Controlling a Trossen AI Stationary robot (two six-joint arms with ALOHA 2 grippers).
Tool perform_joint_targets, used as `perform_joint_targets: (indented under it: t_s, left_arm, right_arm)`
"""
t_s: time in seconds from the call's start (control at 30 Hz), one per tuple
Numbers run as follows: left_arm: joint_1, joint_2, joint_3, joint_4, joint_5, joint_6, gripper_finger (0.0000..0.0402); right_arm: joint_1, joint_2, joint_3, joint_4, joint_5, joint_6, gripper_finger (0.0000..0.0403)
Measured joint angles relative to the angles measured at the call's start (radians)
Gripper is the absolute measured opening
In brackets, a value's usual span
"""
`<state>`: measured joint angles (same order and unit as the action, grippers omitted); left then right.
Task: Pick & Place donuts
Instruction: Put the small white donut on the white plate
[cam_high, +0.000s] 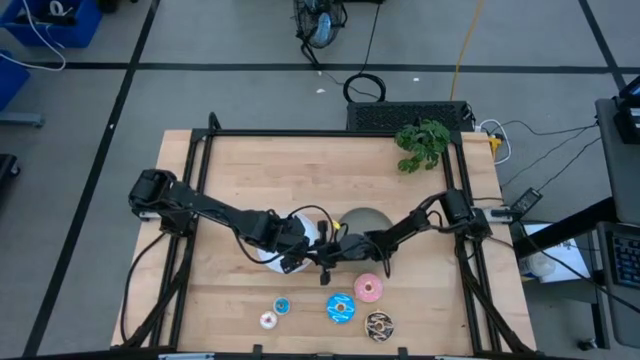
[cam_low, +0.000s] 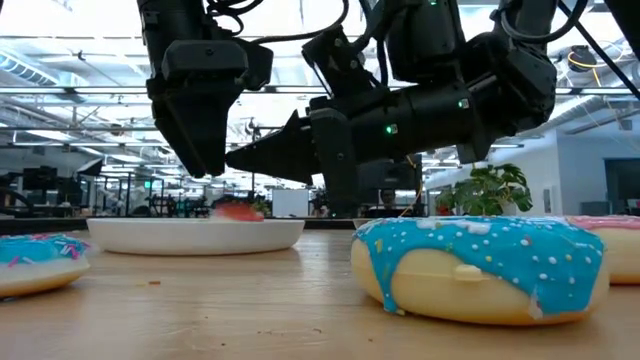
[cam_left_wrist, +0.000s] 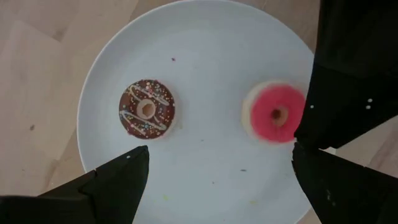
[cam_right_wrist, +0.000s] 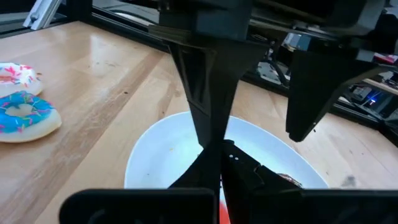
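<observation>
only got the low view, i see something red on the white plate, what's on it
observer: Two tiny donuts, a red donut and a brown donut, lying apart on the plate.
operator: which gripper is over it
observer: Both. The left gripper is open, pointing straight down; the right gripper reaches in beside it.
operator: how many not on the plate
observer: Five, grouped on the table, including the big blue donut.

The white plate (cam_left_wrist: 205, 168) holds a tiny brown donut (cam_left_wrist: 147, 109) with white stripes and colourful sprinkles, and a tiny red donut (cam_left_wrist: 276, 114). On the light wooden tabletop (cam_high: 300, 170) sits a big blue donut (cam_low: 480, 265) with white dots
</observation>
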<state>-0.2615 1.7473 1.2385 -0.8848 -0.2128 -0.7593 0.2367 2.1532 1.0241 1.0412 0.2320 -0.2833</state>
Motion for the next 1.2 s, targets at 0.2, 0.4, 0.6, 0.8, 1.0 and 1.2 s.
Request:
perform_joint_targets:
  t_s: [0.2,0.4,0.6,0.8,1.0,1.2]
  left_arm:
    - [-0.003,0.0,0.0,-0.011,0.0,0.006,0.039]
    - [-0.046,-0.045,0.0,-0.11,-0.016,0.035,0.039]
    - [-0.128,-0.198,0.001,-0.18,-0.102,-0.048,0.039]
    - [-0.231,-0.218,0.001,-0.114,-0.07,-0.062,0.039]
    - [-0.286,-0.119,0.001,-0.064,0.006,-0.082,0.039]
    - [-0.348,-0.012,0.006,0.018,0.15,-0.07,0.039]
  right_arm:
    - [0.006,-0.002,0.0,-0.001,0.002,-0.017,0.0]
    - [0.046,-0.14,-0.034,-0.16,0.079,-0.109,0.0]
    - [0.086,-0.462,-0.319,-0.008,0.006,-0.147,0.0]
    - [0.141,-0.842,-0.605,0.02,0.129,-0.148,0.0]
    - [0.179,-1.116,-0.762,-0.007,0.212,-0.149,0.0]
    - [0.18,-1.254,-0.843,-0.032,0.218,-0.149,0.0]
